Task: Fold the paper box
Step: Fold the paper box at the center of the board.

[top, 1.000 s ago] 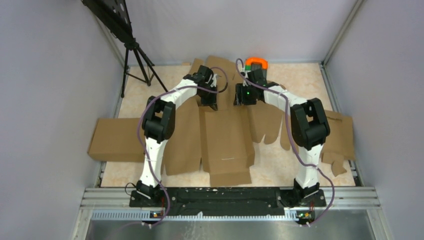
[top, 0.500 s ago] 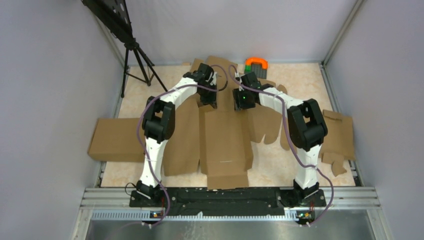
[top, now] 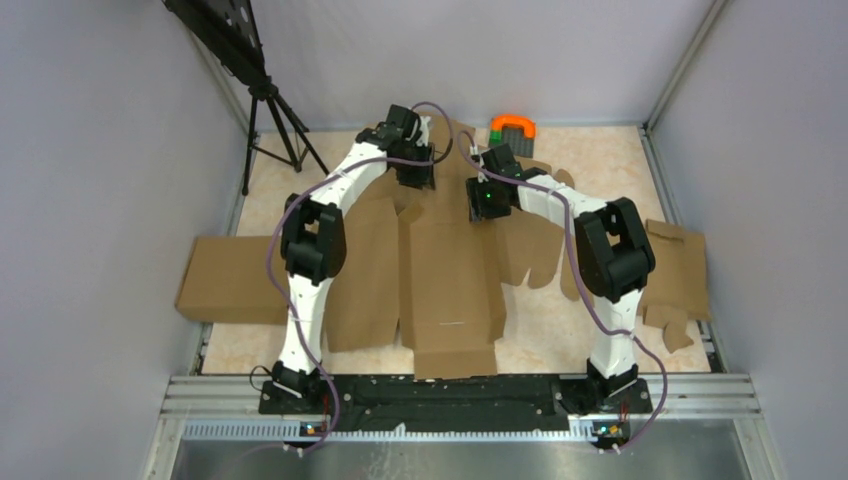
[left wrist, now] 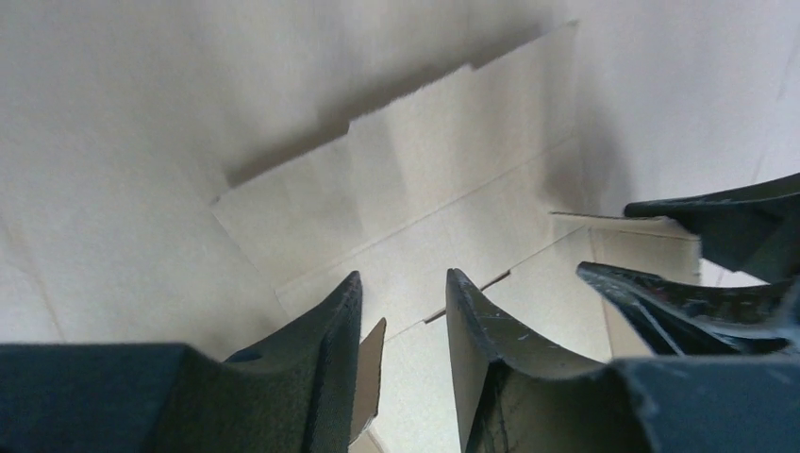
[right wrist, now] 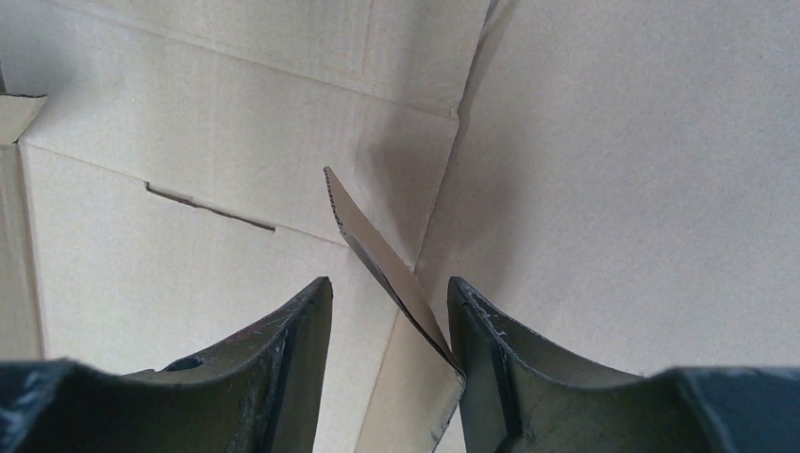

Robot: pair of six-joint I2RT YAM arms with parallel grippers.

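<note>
Brown corrugated cardboard, the paper box, lay flat under both grippers and ran from them back toward the arm bases, its side flaps spread out past either arm. A smaller plain cardboard slab lay well out beyond the left arm, near the left wall. Bare table showed beyond and outward of the right gripper, up to the far rail.

The left gripper hung just above the box's far edge with its jaws apart; a cut cardboard edge stood just beside the inner face of one finger, and nothing was pinched. The right gripper's jaws were also apart. A thin raised tab slanted up between them, leaning on one finger and clear of the other. An orange and green object sat just beyond it.
</note>
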